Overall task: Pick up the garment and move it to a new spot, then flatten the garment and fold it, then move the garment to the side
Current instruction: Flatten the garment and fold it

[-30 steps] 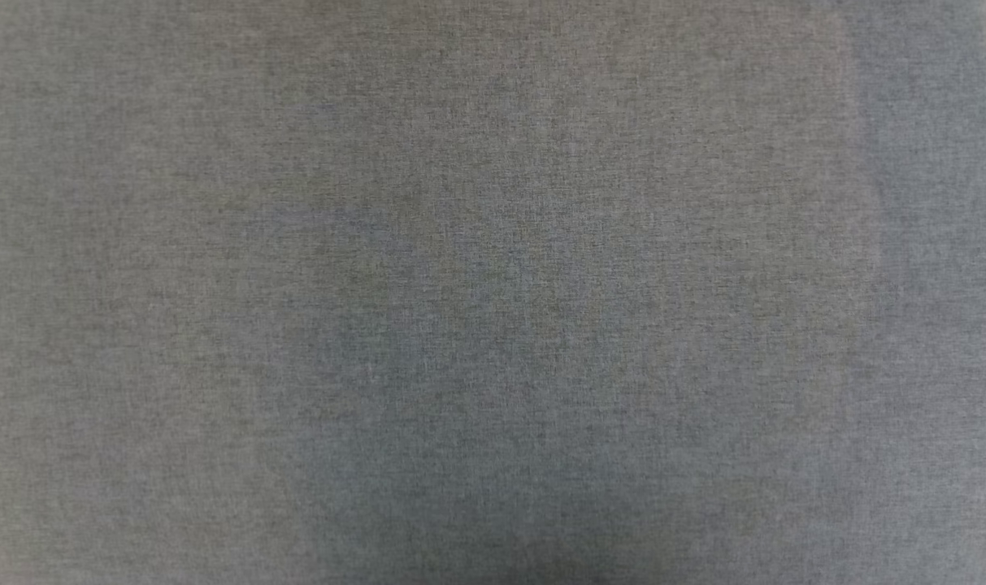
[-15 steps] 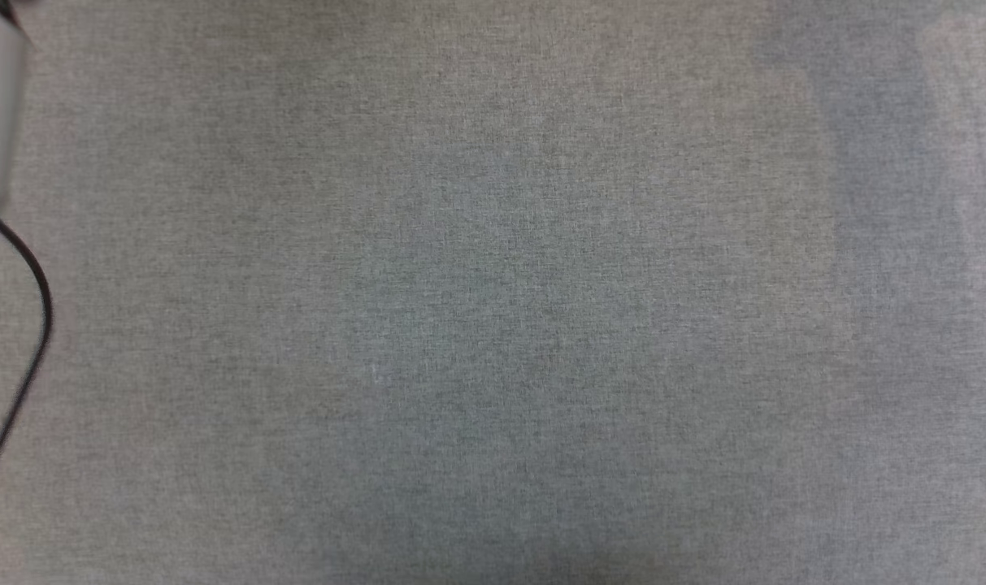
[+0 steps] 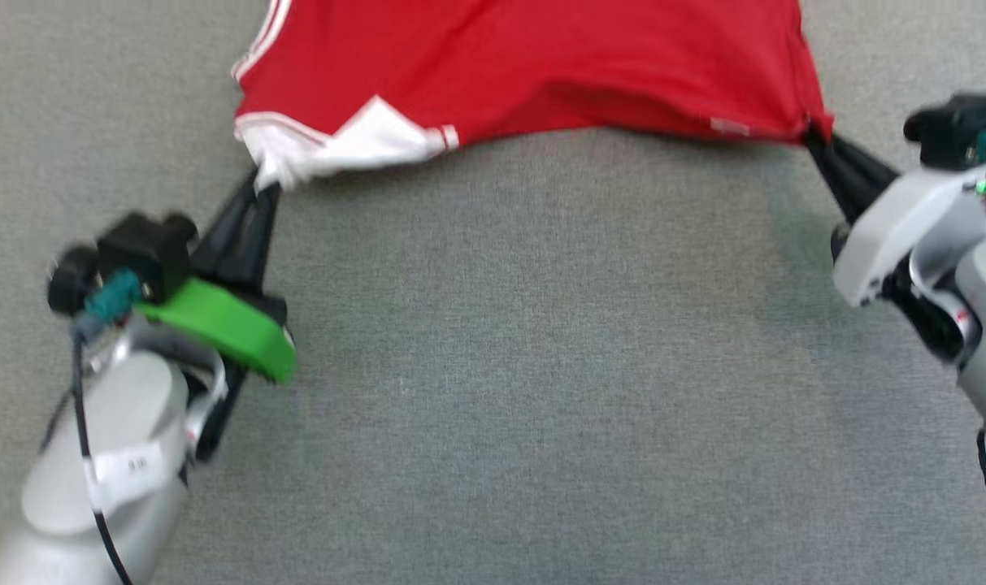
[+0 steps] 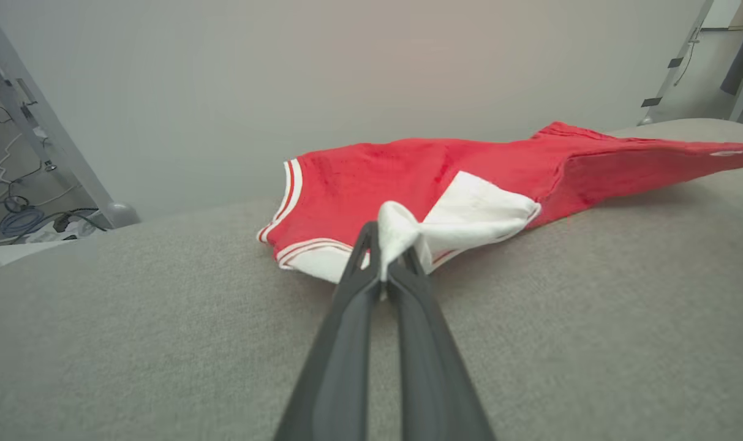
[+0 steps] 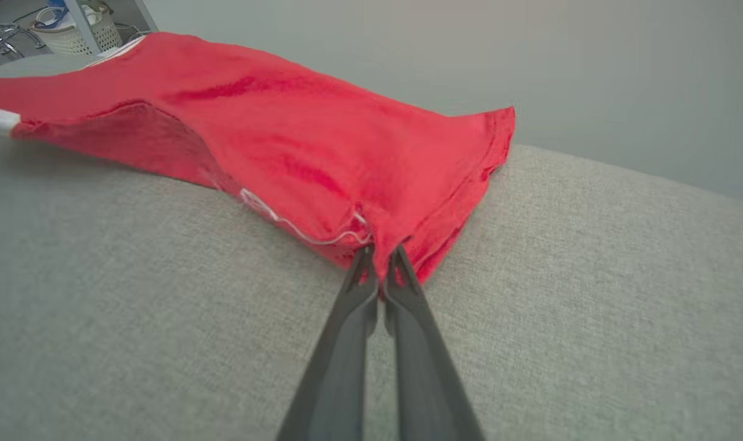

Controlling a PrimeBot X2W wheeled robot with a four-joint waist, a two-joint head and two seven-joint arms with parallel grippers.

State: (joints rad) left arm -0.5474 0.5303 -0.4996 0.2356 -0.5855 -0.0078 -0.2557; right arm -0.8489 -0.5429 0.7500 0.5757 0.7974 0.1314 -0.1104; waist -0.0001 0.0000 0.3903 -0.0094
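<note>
Red garment (image 3: pixel 541 65) stretched wide, rumpled, its white sleeve (image 3: pixel 367 140) bunched.

The garment (image 3: pixel 541 65) is showing solid red, with a white sleeve (image 4: pixel 469 211) bunching at the tips of the left claw (image 4: pixel 386 257) and red-and-white striped trim (image 4: pixel 290 193) running just left of them. Red cloth is meeting the right claw (image 5: pixel 381 257) (both claws' fingers (image 5: pixel 346 343) are looking dark grey). The surface (image 3: pixel 541 366) is showing a mottled grey weave.

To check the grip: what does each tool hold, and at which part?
Left tool pinches the garment by its white sleeve; right tool, by a red hem corner.
</note>
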